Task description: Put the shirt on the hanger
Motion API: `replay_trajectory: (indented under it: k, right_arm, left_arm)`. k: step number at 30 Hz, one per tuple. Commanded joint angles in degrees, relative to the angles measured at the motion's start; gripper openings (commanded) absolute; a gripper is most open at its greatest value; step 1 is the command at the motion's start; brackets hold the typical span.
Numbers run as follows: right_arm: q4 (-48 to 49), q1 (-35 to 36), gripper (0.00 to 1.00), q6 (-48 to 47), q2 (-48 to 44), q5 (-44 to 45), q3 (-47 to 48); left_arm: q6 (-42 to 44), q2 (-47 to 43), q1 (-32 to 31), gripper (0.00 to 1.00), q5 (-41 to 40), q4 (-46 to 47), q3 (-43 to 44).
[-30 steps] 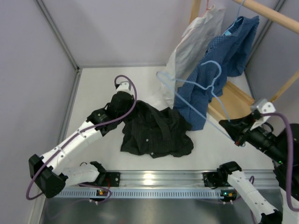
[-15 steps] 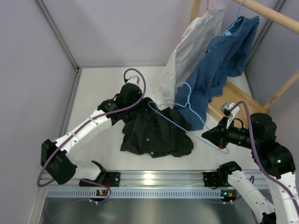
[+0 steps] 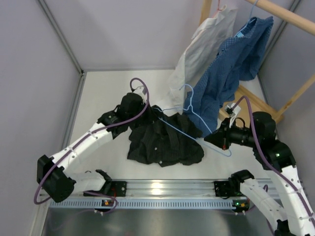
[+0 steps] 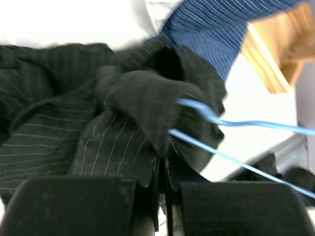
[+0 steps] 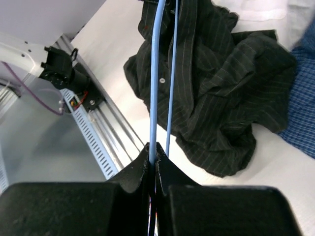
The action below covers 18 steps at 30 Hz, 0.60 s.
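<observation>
The black shirt (image 3: 165,142) lies crumpled on the white table. My left gripper (image 3: 149,112) is at the shirt's far edge, shut on a fold of its fabric (image 4: 142,103), which it holds raised. My right gripper (image 3: 220,141) is shut on the wire of the light-blue hanger (image 3: 202,121) at one end. The hanger stretches left over the shirt, its far corner close to the left gripper. In the left wrist view two hanger wires (image 4: 231,123) run up to the raised fold. In the right wrist view the hanger (image 5: 155,73) runs up from the jaws over the shirt (image 5: 221,93).
A white shirt (image 3: 199,46) and a blue dotted shirt (image 3: 229,69) hang from a wooden rack (image 3: 256,105) at the back right, close behind the hanger. A metal rail (image 3: 167,189) runs along the near edge. Grey walls enclose the left and back.
My right arm has swung the hanger down and left, from beside the blue shirt to over the black shirt. My left gripper has shifted along the shirt's far edge, holding fabric.
</observation>
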Motion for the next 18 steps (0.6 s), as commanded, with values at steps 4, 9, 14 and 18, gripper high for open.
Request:
replay_trajectory:
  k: [4,9,14,18]
  right_arm:
    - [17.2,6.4,0.00,4.3,5.8,-10.2,-5.5]
    - [13.8,14.0,0.00,0.1,9.9,-9.5,-4.5]
    - [19.2,20.1,0.00,3.9,11.0,-3.1,-3.7]
    - [32.6,20.1,0.00,12.4,11.1,2.0,-4.8]
  left_arm:
    - [8.1,-6.8,-1.8,0.00,13.5,5.7,1.2]
    - [17.8,-8.4,-1.8,0.00,15.5,-2.6,7.8]
    - [21.9,-8.4,-1.8,0.00,16.3,-11.3,12.2]
    - [25.9,-10.0,-2.0,0.00,23.9,-13.8,17.6]
